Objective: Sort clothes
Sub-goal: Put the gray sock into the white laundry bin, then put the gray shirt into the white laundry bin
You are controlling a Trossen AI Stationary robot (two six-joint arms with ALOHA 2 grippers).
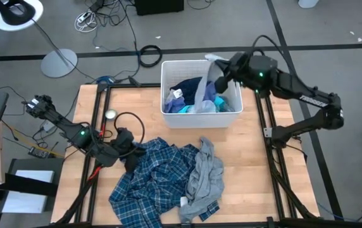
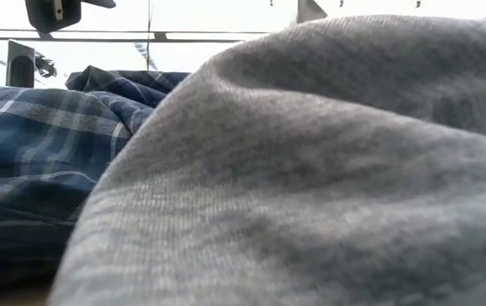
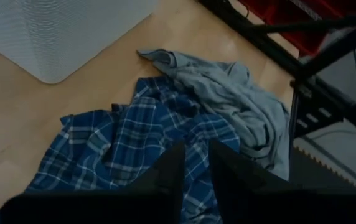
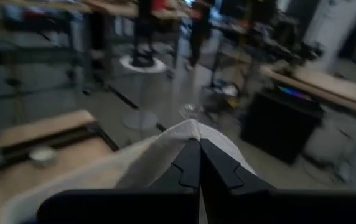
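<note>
A white bin (image 1: pixel 166 95) stands at the table's far middle with a dark navy garment (image 1: pixel 187 85) and a turquoise one (image 1: pixel 219 101) inside. Above its far right corner my right gripper (image 1: pixel 222 81) is shut on a pale blue-grey garment (image 1: pixel 204 95). A blue-white plaid shirt (image 1: pixel 156 180) and a plain grey garment (image 1: pixel 207 174) lie crumpled on the near half of the table, the grey one partly on the shirt. My left gripper (image 1: pixel 125 143) hovers at the shirt's left far edge. Its fingers (image 3: pixel 172 168) stand a narrow gap apart, and the shirt (image 3: pixel 116 149) shows through the gap. My right gripper pinches a bunched fold of the pale garment (image 4: pixel 184 138) between its two shut fingers. The fingers point nearly level, out past the table's far edge. The cloth drapes down from them, and its lower part (image 1: pixel 201 104) rests in the bin.
Black frame rails (image 1: pixel 264 120) run along the table's left and right sides. A black cable loop (image 1: pixel 130 123) and a small round metal piece (image 1: pixel 110 114) lie near my left arm. In the low view the grey garment (image 2: pixel 311 170) fills most of the picture.
</note>
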